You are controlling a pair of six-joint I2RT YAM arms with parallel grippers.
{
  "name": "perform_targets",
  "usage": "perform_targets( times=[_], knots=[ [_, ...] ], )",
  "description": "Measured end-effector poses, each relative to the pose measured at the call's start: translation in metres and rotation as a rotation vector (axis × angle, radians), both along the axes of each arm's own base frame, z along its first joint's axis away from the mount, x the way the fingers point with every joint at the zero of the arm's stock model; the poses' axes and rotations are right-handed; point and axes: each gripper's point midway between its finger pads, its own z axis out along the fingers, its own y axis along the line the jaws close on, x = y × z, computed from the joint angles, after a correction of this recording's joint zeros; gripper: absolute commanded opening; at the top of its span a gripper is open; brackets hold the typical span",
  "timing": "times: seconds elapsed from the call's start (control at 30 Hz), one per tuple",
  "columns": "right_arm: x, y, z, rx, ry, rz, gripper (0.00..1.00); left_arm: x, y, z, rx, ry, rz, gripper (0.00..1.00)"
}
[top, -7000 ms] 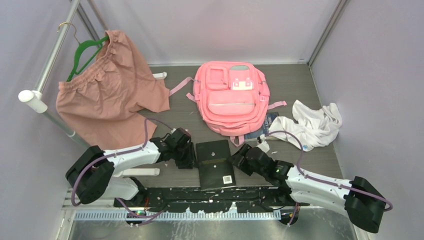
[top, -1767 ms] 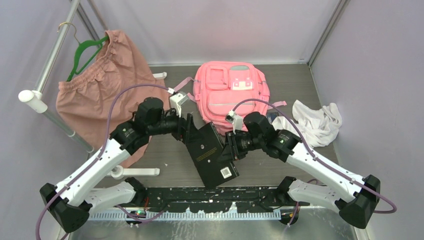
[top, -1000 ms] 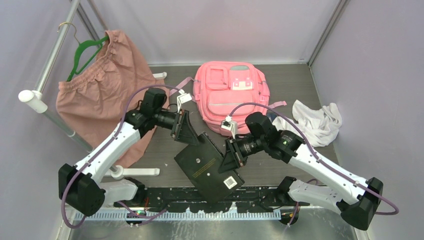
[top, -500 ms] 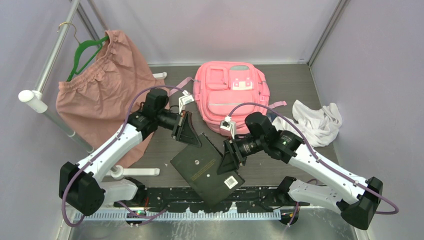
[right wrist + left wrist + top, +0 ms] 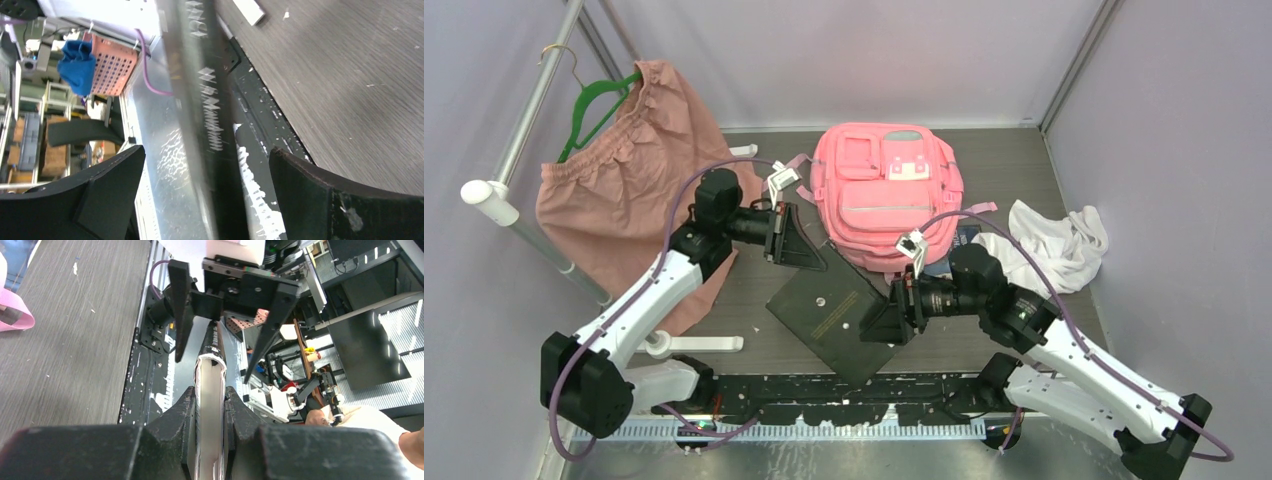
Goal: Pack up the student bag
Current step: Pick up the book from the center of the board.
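The work surface is a table (image 5: 1024,165) of dark grey wood grain, with some small white specks on it. Pale lilac walls (image 5: 874,50) close it at the back and on both sides, and a slim metal post (image 5: 1078,62) stands in the right back corner. At the left a clothes rail (image 5: 529,110) of metal tube rises at a slant. The light is soft and even. Past the near edge, the right wrist view shows a workshop: an orange perforated basket (image 5: 114,64), a black chair (image 5: 72,131) and shelves (image 5: 22,145).

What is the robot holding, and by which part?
The left pincer clamps a black book at its far corner, across covers and pages. The right pincer stands open around its other end, not gripping.
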Motion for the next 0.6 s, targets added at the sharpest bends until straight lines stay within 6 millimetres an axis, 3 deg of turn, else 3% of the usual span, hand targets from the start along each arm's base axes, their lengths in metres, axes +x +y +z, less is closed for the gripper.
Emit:
perform_targets(
  times=[0.13, 0.3, 0.4, 0.6],
  knots=[
    [0.015, -0.001, -0.012, 0.061, 0.018, -0.136, 0.97, 0.006, 0.005, 0.005, -0.01, 0.018, 0.017, 0.0],
    [0.036, -0.007, -0.028, 0.15, 0.045, -0.325, 0.95, 0.033, 0.019, 0.009, -0.019, 0.018, 0.137, 0.0],
    [0.045, -0.011, -0.024, 0.205, 0.045, -0.4, 0.91, 0.043, 0.025, 0.008, -0.021, 0.02, 0.186, 0.0],
    [0.057, -0.011, 0.002, 0.314, 0.027, -0.458, 0.79, 0.043, 0.025, 0.003, -0.018, 0.049, 0.194, 0.0]
  ],
)
